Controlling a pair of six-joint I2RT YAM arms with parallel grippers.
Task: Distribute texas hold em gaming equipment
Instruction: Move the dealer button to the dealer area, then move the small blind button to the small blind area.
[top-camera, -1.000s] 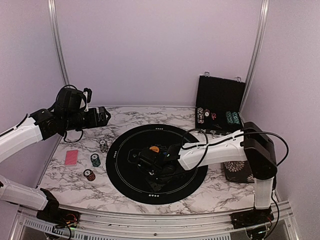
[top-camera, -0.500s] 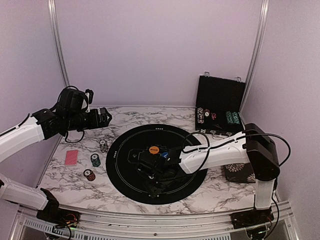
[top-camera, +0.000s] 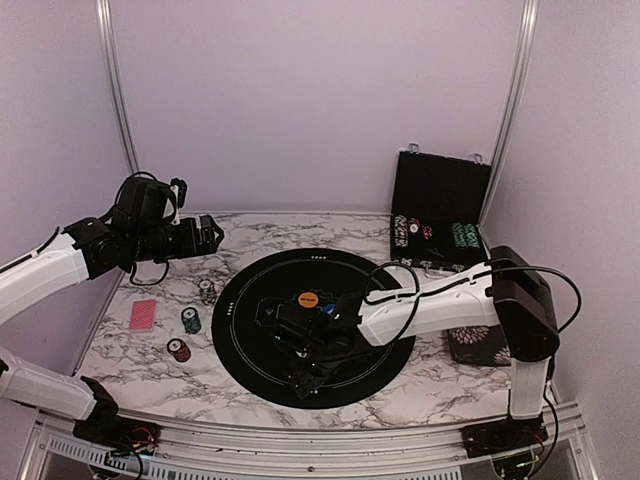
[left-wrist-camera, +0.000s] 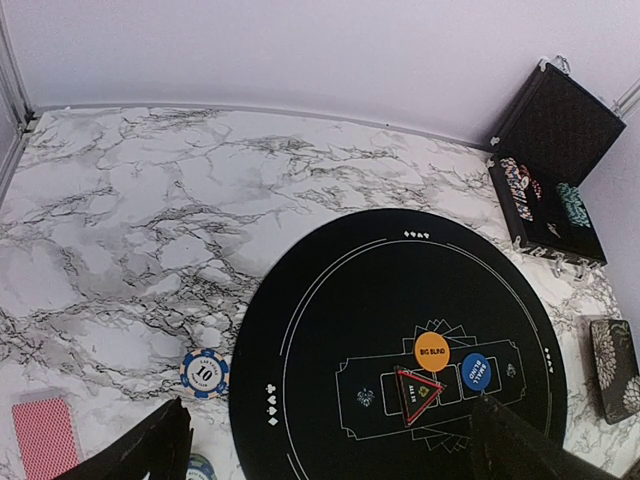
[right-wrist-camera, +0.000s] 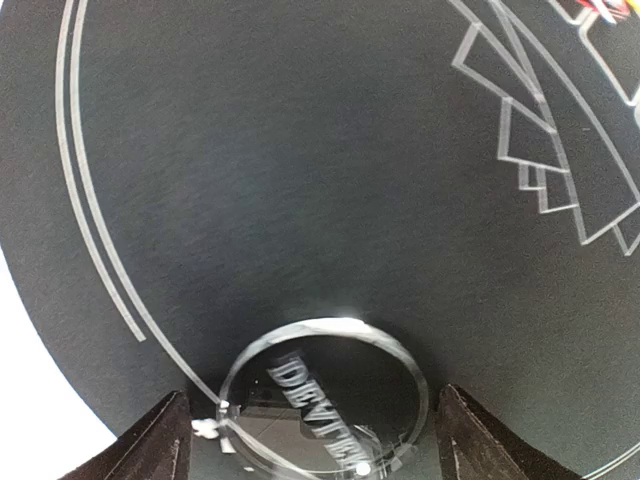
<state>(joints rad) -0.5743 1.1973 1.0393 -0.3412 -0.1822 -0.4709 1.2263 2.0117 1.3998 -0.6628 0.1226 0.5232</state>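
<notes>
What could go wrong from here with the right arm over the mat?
1. The right gripper straddles the dealer button, jaws close to its rim; a skewed lift could drag it across the mat.
2. The orange button and blue button lie close by; a sideways retreat might knock them.

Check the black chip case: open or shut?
Open. The chip case has its lid upright, and chips show in its tray.
</notes>
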